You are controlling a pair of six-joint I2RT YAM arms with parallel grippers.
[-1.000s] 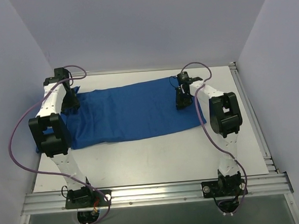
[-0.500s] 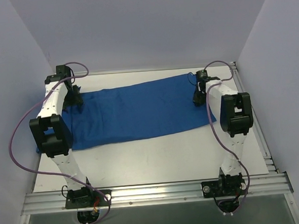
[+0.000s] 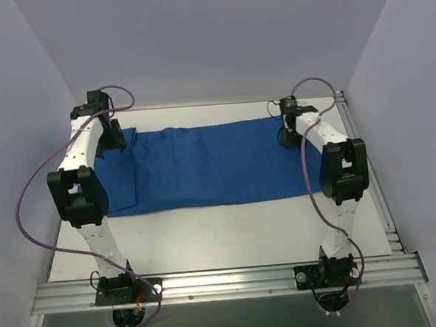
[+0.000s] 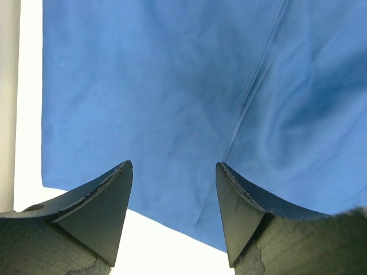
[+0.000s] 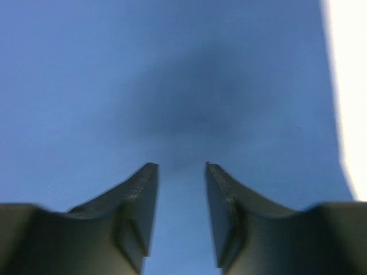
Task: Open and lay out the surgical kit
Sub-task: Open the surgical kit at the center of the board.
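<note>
step: my read is unwrapping. The blue cloth (image 3: 211, 164) is nearly spread out, with one flap left to flatten.
left tool (image 4: 173, 166): jaws wide apart with nothing between them. It hovers over the cloth's left end, by its near edge.
right tool (image 5: 180, 166): jaws parted by a narrower gap and gripping nothing. It sits low over the far right end of the cloth. The wrist view is blurry.
cloth location: on the far half of the counter (image 3: 230, 237), running left to right between the two arms. The near half of the counter is bare white.
tray, instruments: not visible in any view. I can't tell whether they're under the cloth.
doing it well: I'd pinch only the top layer, right at an edge or corner. I'd lift it just enough to clear the counter and pull outward, away from the middle. Both arms should move slowly so the cloth doesn't drag or bunch up. The folded flap (image 3: 119, 184) on the left should go first.
risk: grabbing two layers would slide the whole sheet instead of opening it.
material: soft, matte woven fabric, limp, so I expect it to drape and wrinkle easily. A crease line (image 4: 246, 97) runs through it under the left tool.
shape: a long rectangle with shallow ripples. Its left end is doubled over.
counter surface: smooth, white and hard, so I expect the cloth to slide on it.
</note>
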